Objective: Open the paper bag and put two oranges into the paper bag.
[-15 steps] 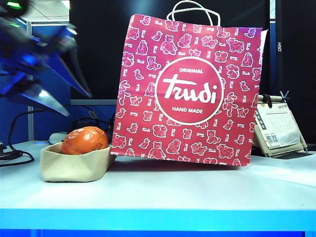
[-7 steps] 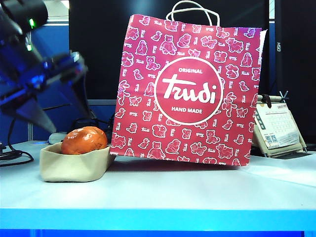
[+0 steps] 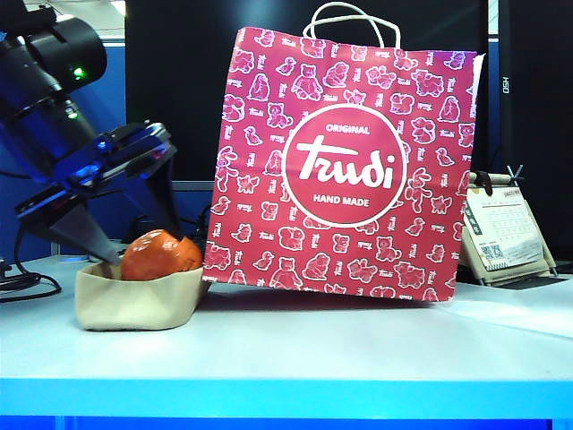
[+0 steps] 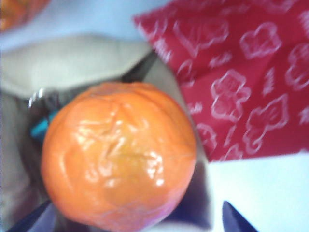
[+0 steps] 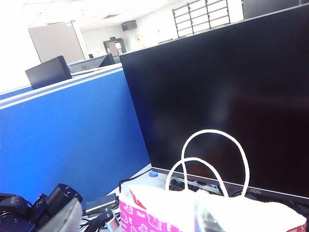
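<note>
Count: one bag (image 3: 345, 170), upright mid-bench, white cord handles (image 3: 351, 20) up. One orange (image 3: 159, 255) clear in the beige tray (image 3: 134, 300), just left of the bag; left wrist view shows an orange sliver of maybe a second (image 4: 19, 12) at the frame edge, can't confirm.

Left hand (image 3: 139, 240) spread wide, fingers straddling the orange, not clamped. Right hand visible only as blurry fingers at the bottom edge of the right wrist view; can't tell its state.

Right wrist view: bag mouth (image 5: 203, 208) from above, blue partition (image 5: 67, 135), office ceiling.

White bench (image 3: 358, 349), dark monitor (image 3: 179, 81) behind, desk calendar (image 3: 506, 233) far right.
</note>
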